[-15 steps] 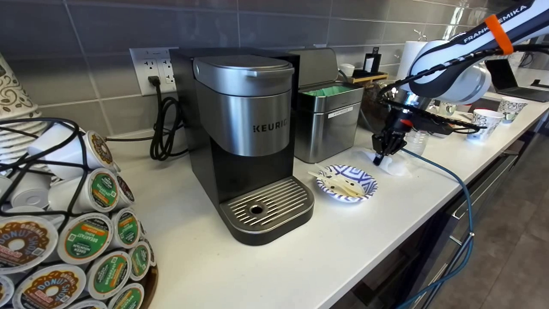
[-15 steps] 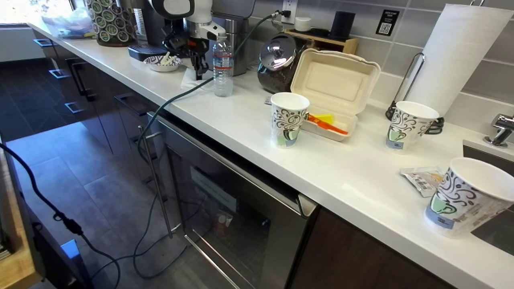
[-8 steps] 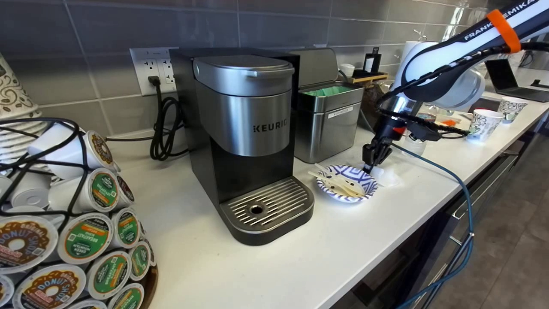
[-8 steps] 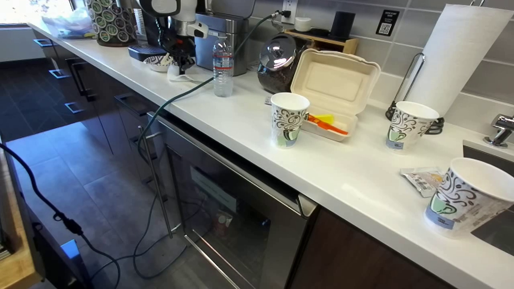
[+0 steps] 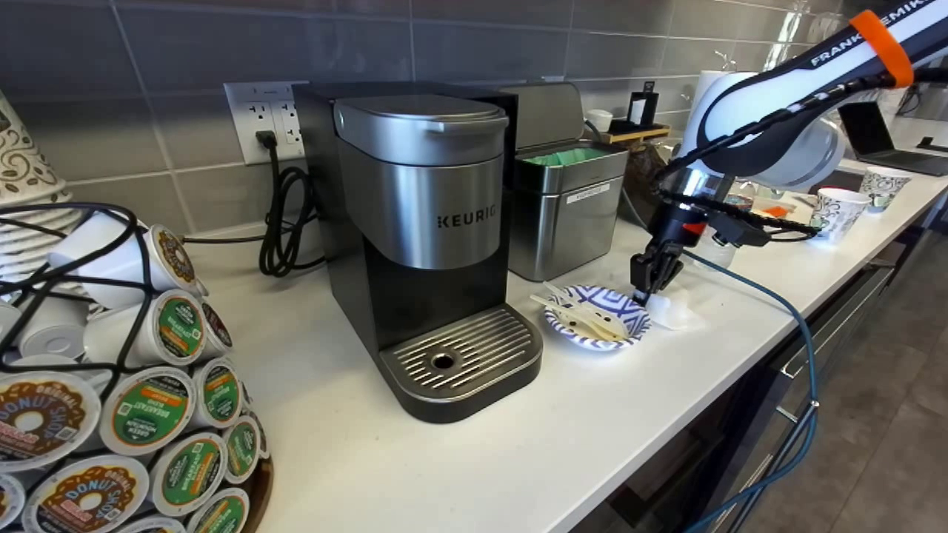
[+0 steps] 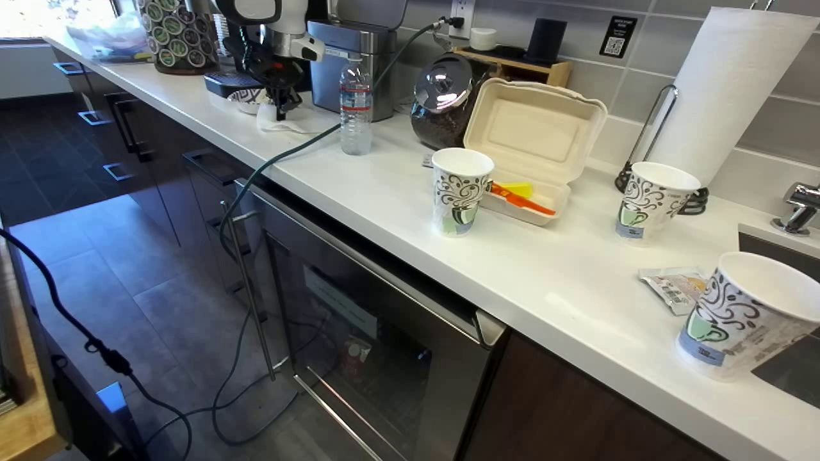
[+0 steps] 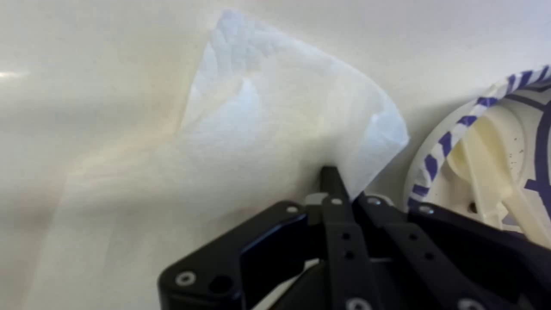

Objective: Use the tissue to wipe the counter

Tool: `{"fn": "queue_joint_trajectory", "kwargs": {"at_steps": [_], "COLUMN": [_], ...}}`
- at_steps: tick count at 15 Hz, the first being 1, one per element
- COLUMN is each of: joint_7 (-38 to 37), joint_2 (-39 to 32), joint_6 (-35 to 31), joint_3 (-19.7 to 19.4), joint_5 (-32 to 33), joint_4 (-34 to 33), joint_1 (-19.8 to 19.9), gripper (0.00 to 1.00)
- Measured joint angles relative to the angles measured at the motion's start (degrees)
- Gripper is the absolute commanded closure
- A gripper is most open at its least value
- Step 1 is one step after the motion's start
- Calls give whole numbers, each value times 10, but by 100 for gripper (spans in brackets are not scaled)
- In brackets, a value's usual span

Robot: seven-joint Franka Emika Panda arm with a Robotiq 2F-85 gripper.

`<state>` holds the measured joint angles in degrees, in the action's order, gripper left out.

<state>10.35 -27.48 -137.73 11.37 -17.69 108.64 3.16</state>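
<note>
The white tissue point(image 7: 275, 112) lies crumpled on the white counter point(image 5: 459, 466), with one end folded up and pinched. My gripper point(image 7: 344, 189) is shut on that raised edge, its fingertips close to the counter. In both exterior views the gripper point(image 5: 641, 297) point(image 6: 280, 115) points down beside the blue-and-white plate point(image 5: 638, 320), and the tissue point(image 5: 674, 311) trails on the counter toward the front edge. The tissue point(image 6: 272, 123) partly shows under the fingers. The plate's rim point(image 7: 443, 144) is very near the right finger in the wrist view. The fingers hide part of the pinched edge.
A coffee machine point(image 5: 422, 252) and an open metal bin point(image 5: 566, 215) stand beside the plate. A water bottle point(image 6: 356, 105) stands close by. A blue-green cable point(image 6: 282, 153) crosses the counter's front edge. Paper cups point(image 6: 460, 192) and an open food box point(image 6: 538, 141) stand farther along.
My gripper has dragged the tissue along the counter toward the patterned plate, then slightly toward the counter's front edge. The plate has shifted very slightly. The gripper stays shut.
</note>
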Motion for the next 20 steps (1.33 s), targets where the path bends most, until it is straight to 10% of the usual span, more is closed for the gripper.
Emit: {"fn": "queue_joint_trajectory", "kwargs": {"at_steps": [12, 20], "joint_7": [-183, -224], "joint_2": [91, 62], "joint_6": [0, 0], "joint_3": [-103, -129], "joint_5": [14, 126], "joint_4": [122, 74], "joint_1": [-7, -31], "gripper": [100, 100]}}
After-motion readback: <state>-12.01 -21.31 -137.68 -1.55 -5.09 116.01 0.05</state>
